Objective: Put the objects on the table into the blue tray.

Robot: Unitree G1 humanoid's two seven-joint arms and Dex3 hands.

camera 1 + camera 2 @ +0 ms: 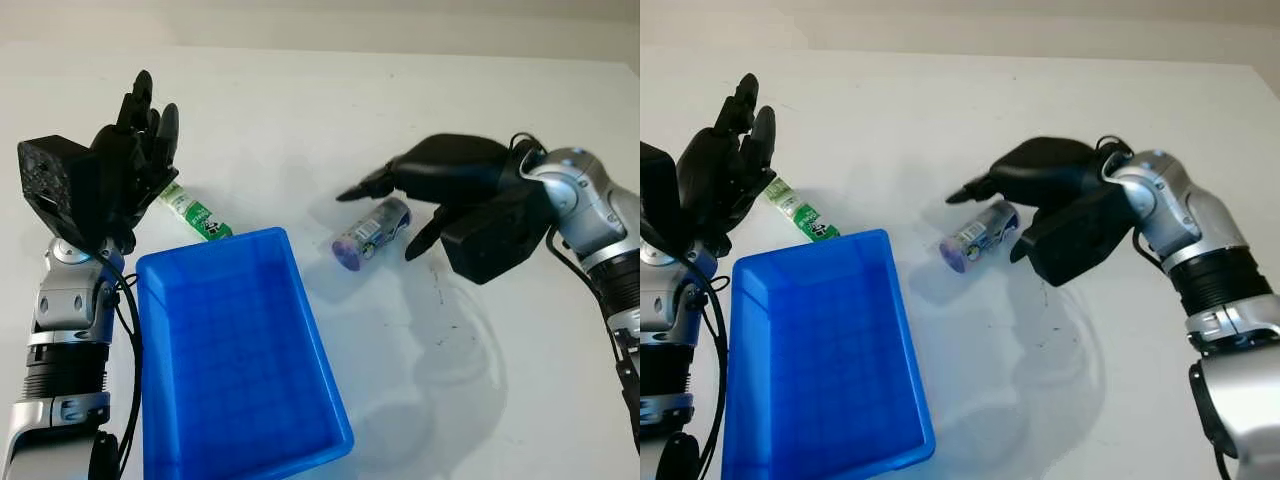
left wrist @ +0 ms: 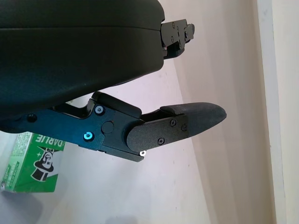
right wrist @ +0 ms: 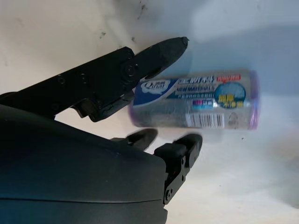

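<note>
A purple and silver roll [image 1: 370, 232] lies on its side on the white table, right of the blue tray [image 1: 300, 330]. My right hand [image 1: 400, 210] hovers over the roll, open, with fingers on either side of it and not closed on it; the right wrist view shows the roll [image 3: 196, 103] just past the fingertips [image 3: 168, 46]. A green toothpaste box [image 1: 197, 216] lies behind the tray's far left corner. My left hand [image 1: 140, 140] is raised, open, above and left of that box, whose end [image 2: 32, 163] appears in the left wrist view.
The blue tray has nothing in it and stands at the front left, its long side running away from me. White table [image 1: 420, 90] stretches behind and to the right, with a few dark scuff marks [image 1: 440, 295] near the right hand.
</note>
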